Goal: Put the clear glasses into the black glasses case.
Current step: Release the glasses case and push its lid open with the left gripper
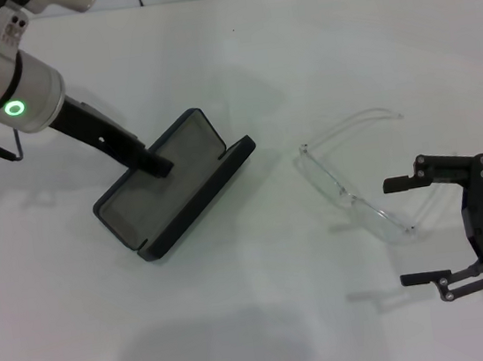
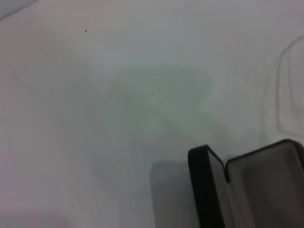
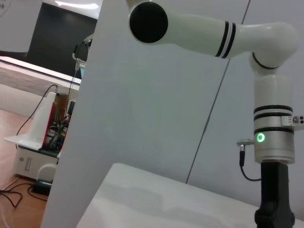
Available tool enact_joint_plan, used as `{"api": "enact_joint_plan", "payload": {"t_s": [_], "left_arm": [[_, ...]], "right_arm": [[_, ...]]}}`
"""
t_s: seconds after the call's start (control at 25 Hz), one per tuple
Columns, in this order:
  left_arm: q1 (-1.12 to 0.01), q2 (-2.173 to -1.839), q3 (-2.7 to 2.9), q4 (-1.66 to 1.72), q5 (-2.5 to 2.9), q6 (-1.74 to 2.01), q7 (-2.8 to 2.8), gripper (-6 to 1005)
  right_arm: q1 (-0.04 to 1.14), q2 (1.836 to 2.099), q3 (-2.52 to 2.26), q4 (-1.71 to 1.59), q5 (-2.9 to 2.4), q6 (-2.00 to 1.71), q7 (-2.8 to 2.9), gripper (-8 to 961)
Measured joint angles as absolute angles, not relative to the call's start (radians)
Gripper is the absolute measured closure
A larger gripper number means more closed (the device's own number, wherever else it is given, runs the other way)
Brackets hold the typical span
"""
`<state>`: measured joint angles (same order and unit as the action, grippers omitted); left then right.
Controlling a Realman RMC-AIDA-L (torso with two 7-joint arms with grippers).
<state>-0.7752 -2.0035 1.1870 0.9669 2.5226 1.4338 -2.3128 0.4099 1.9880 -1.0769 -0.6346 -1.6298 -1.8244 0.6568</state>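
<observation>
two claws: left (image 1: 161,166) on open case (image 1: 180,188), right (image 1: 409,231) spread beside glasses (image 1: 354,192)

Head view: looking down from above on the white table (image 1: 269,319). Left wrist view: hovering close over the black glasses case (image 2: 247,190), also lying left of centre in the head view. Right wrist view: facing level toward the left arm (image 3: 270,123).

surface: white table (image 1: 242,323) | on it: open black glasses case (image 1: 192,196); clear glasses (image 1: 349,188), apart from the case
</observation>
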Motion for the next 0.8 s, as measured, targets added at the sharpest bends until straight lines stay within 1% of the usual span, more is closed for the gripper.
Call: {"api": "enact_joint_plan", "payload": {"t_s": [0.48,0.64,0.8], "left_arm": [[-0.770,-2.011,1.188,0.964,2.559,1.425,-2.303,477],[-0.779,-2.023,1.189,0.950,2.574,1.424,-2.304,572],[-0.787,-2.032,1.190,0.947,2.580,1.424,-2.301,762]], "right_arm": [[0.408,1.988,-1.077,-0.635,-1.631,-1.825,0.647,97],[0.408,1.988,-1.077,-0.635,-1.631,-1.825,0.647,97],[0.408,1.988,-1.077,-0.635,-1.631,-1.825,0.647,97]]}}
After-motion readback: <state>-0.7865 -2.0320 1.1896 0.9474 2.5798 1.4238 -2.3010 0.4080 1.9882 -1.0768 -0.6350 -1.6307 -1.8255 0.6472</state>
